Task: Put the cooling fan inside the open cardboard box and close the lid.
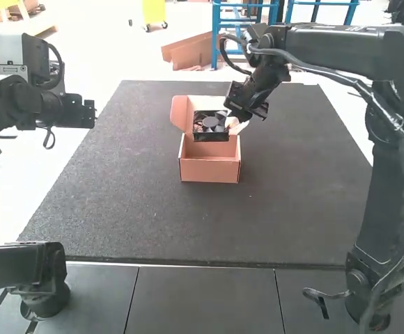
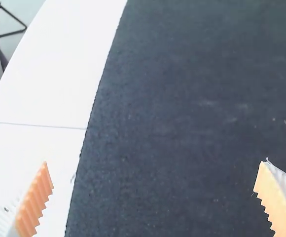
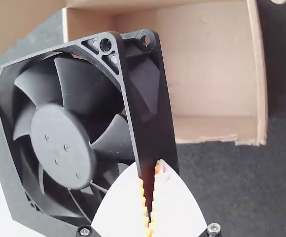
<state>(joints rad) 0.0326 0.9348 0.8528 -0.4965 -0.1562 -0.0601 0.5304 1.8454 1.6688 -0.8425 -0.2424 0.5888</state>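
Observation:
A black square cooling fan (image 1: pixel 211 125) hangs tilted over the open cardboard box (image 1: pixel 210 166) in the middle of the black mat. My right gripper (image 1: pixel 237 123) is shut on the fan's frame at its right edge. In the right wrist view the fan (image 3: pixel 79 133) is pinched between the white fingers (image 3: pixel 175 207), with the box's inside (image 3: pixel 207 74) right behind it. The box lid flap (image 1: pixel 181 113) stands up at the back left. My left gripper (image 2: pixel 153 207) is open over the mat's left edge, its orange pads (image 2: pixel 34 200) wide apart with nothing between them.
The black mat (image 1: pixel 118 188) covers most of the table, with a white table strip (image 2: pixel 44 89) along its left side. The left arm (image 1: pixel 35 108) hovers at the left, well away from the box. Bare mat lies in front of and beside the box.

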